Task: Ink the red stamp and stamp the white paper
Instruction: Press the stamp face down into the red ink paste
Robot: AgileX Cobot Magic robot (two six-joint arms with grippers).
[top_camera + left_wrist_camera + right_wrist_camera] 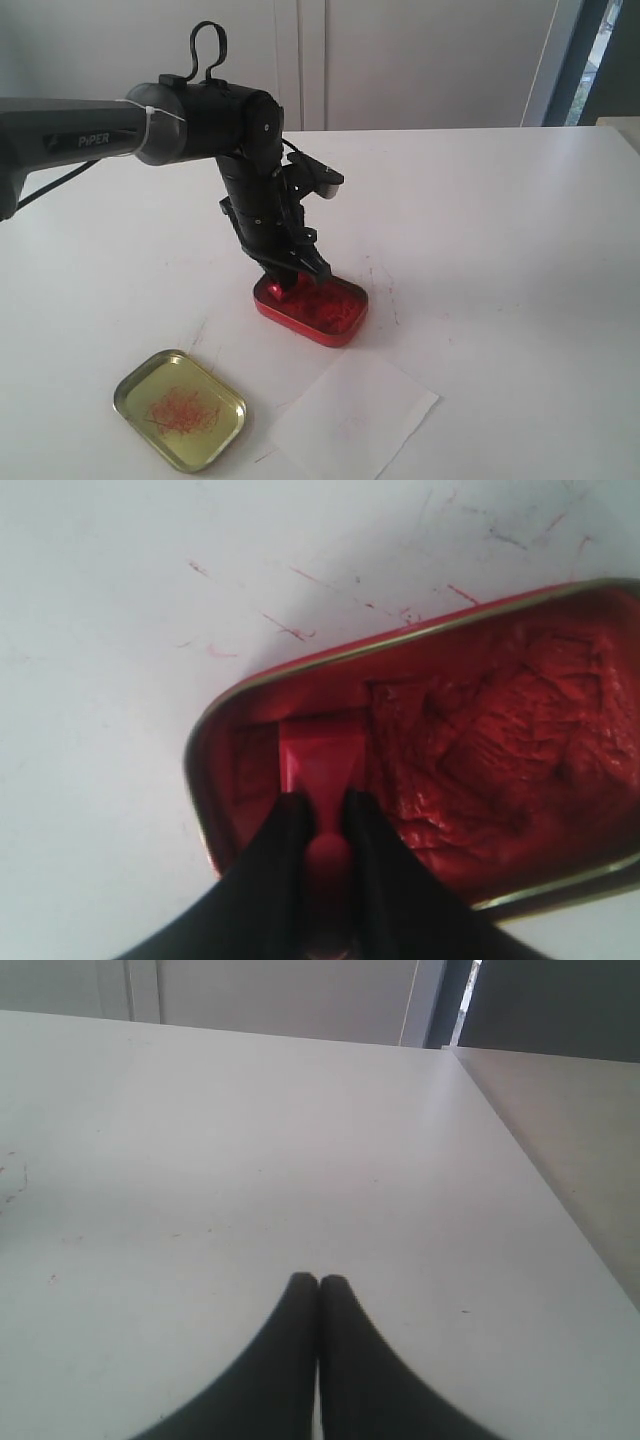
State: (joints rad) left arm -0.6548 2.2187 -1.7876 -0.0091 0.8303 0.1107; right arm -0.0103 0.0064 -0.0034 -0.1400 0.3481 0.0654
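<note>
The red stamp is glossy plastic; the ink paste looks rough.

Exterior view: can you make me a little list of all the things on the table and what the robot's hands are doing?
left hand: shut on the red stamp, reaching down into the red ink tin
red stamp: inside the tin, at one end, beside the lumpy red paste
red ink tin: open, on the white table
gold tin: open, red smears inside, left of the paper in the exterior view
white paper: flat, in front of the red tin, no clear print shows
right hand: shut, holding nothing
</note>
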